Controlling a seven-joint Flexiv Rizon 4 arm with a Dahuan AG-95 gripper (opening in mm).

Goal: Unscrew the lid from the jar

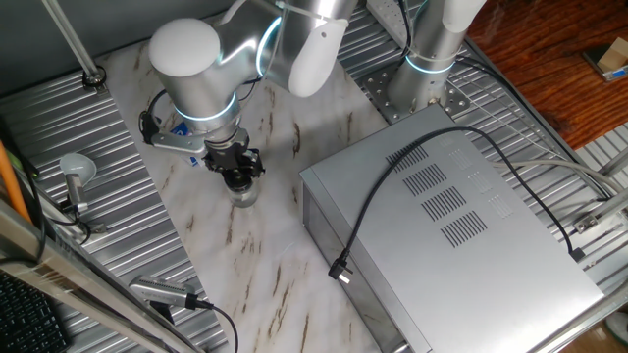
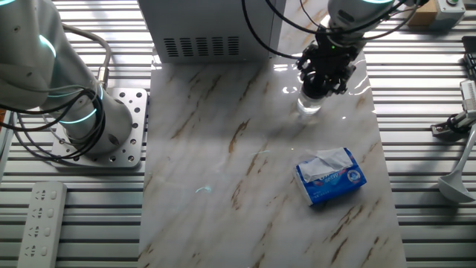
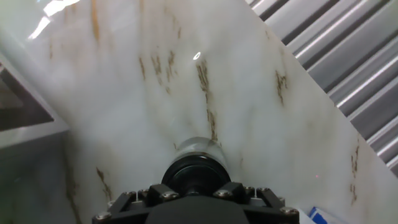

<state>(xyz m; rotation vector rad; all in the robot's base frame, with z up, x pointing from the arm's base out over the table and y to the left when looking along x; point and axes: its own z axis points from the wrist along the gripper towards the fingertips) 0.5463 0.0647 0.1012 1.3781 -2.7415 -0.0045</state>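
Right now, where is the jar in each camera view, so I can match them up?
One fixed view: the jar is left of centre, under the gripper.
The other fixed view: jar upper right, beneath the gripper.
Hand view: jar bottom centre, black lid nearest the camera.
Shared landmark: the grey metal box.

Looking down my hand (image 3: 194,200), I see the black lid (image 3: 196,176) right at its tip, with the clear jar (image 3: 200,149) showing just beyond it, standing on the marble desk (image 3: 149,93). A grey box edge (image 3: 28,118) sits at left; whether my fingers clamp the lid, I can't tell.
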